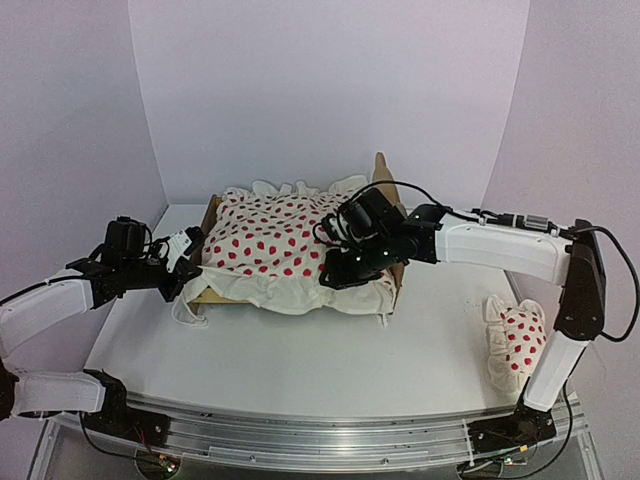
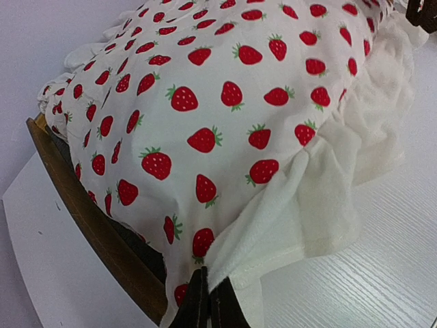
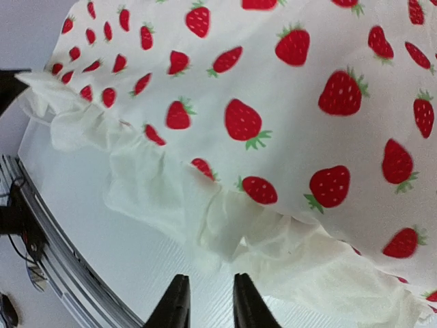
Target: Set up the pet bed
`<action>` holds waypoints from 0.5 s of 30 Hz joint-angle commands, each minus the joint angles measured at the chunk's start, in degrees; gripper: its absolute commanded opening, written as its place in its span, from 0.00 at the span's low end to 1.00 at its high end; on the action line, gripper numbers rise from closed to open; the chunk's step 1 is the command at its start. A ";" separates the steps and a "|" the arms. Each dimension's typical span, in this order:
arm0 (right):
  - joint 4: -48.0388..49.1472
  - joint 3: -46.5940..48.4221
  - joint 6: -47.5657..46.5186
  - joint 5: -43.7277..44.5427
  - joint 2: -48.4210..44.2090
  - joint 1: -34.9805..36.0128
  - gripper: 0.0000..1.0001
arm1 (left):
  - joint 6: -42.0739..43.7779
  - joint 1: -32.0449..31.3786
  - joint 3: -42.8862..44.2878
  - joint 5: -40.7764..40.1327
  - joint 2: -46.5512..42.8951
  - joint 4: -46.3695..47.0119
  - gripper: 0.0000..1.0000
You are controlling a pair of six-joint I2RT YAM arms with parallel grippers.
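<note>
The pet bed (image 1: 383, 172) stands mid-table, its plywood headboard poking up at the far right. A white strawberry-print duvet (image 1: 275, 245) with a ruffled edge covers nearly all of it. My left gripper (image 1: 186, 278) is at the bed's left end, shut on the duvet's corner (image 2: 225, 273) beside the wooden rail (image 2: 85, 215). Over the duvet's near right edge my right gripper (image 1: 340, 272) stands slightly open. Nothing lies between its fingers (image 3: 179, 304), and the ruffle (image 3: 225, 232) is just beyond the tips. A small matching pillow (image 1: 517, 340) lies at the far right of the table.
White walls close in behind and on both sides. A metal rail (image 1: 320, 440) runs along the near table edge, between the arm bases. The right arm's white link (image 1: 500, 250) reaches across above the table.
</note>
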 commanded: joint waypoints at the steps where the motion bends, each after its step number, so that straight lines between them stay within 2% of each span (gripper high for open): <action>1: -0.19 -3.97 0.86 -4.79 -2.63 0.10 0.27 | 0.83 0.39 0.71 -0.01 -0.56 0.25 0.01; 7: -0.39 -16.54 -0.37 3.07 -17.56 0.04 0.41 | 2.49 0.33 1.95 3.34 0.16 -1.99 0.19; 11: -0.36 -27.06 1.72 8.81 -24.96 -0.16 0.38 | 3.44 0.33 3.45 7.38 0.23 -2.57 0.35; 15: 2.55 -36.61 3.00 12.37 -25.97 -1.89 0.34 | 4.35 0.29 5.34 13.67 0.37 -3.06 0.43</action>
